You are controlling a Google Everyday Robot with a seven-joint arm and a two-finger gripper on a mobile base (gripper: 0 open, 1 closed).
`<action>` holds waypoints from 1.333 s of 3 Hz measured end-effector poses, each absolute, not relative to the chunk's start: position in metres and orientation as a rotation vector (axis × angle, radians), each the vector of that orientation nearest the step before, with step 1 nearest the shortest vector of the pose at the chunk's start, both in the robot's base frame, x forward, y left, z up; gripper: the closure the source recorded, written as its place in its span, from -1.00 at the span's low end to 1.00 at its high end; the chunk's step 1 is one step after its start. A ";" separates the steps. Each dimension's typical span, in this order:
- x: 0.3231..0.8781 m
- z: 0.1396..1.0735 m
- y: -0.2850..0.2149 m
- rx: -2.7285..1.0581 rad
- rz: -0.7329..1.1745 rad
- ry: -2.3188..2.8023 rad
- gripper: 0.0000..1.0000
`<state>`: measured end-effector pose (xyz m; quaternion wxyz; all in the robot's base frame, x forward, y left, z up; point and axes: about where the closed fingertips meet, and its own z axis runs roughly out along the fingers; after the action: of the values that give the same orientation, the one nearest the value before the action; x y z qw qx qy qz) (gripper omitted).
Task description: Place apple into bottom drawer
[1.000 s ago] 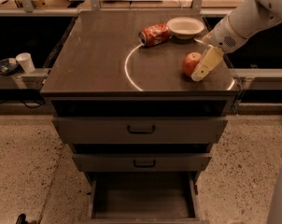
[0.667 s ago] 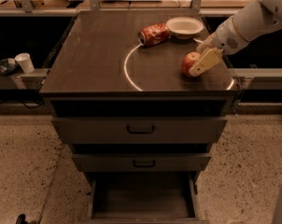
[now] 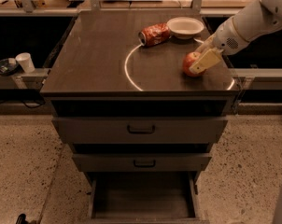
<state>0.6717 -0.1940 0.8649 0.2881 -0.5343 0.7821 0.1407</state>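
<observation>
- Currently at the grasping step, judging by the layout, with nothing yet carried toward the drawers.
- Small round red apple resting on the dark brown cabinet-top surface, in its right front part, inside the thin white ring marked there.
- Cream-coloured parallel-jaw end effector right at the apple's right side, on a white arm extending from the upper right and angled down to the left.
- End effector mostly closed and still closing; cannot tell whether it has hold of the apple. Probably touching, by the look of it, with a firm grip unconfirmed.
- Deciding relation: apple immediately left of the end effector and partly covered by it on that side. Round, so no long axis to line up with.
- Single arm on this rig, hence no choice of side.
- Lowest, narrowest grey-brown bottom drawer pulled out near the floor, dark inner walls in view, well below the apple and to its left.
- Two wider grey-brown drawers with black handles stacked between surface and bottom drawer.
- Likely need next: secure hold, lift, travel out past the front edge, then down in front of both drawer fronts.
- Possible trouble: rolling away if nudged rather than gripped.
- Crushed red soda can and shallow white bowl at the back, well apart from that path.
</observation>
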 end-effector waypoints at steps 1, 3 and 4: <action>0.662 0.867 -0.174 -1.491 0.476 1.988 0.99; 0.564 0.877 -0.135 -1.724 0.690 1.670 1.00; 0.516 0.852 -0.151 -1.785 0.637 1.705 1.00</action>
<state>0.5162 -0.1514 0.8515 0.2919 -0.6697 0.6396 0.2391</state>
